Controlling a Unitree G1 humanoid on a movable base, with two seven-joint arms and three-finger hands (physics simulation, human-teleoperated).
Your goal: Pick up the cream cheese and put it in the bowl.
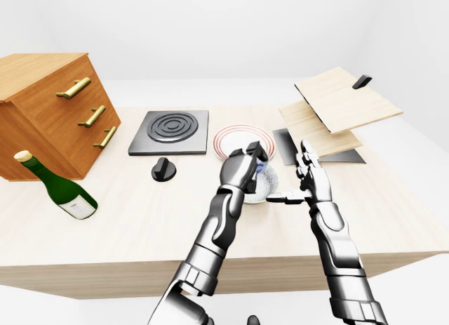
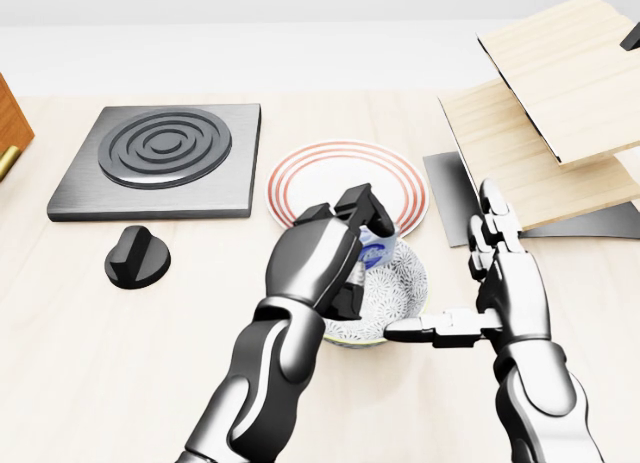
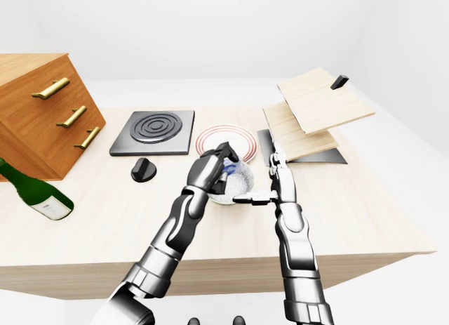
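Blue-labelled cream cheese [image 2: 376, 251], pinched in the left hand [image 2: 322, 253], hangs directly over the patterned bowl [image 2: 400, 283], while the spread-fingered, empty right hand [image 2: 500, 283] waits at three o'clock.

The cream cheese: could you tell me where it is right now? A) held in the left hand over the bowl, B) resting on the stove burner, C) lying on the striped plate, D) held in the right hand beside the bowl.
A: the left hand has its fingers closed round the cream cheese directly above the patterned bowl, while the right hand stands open at the bowl's right rim.
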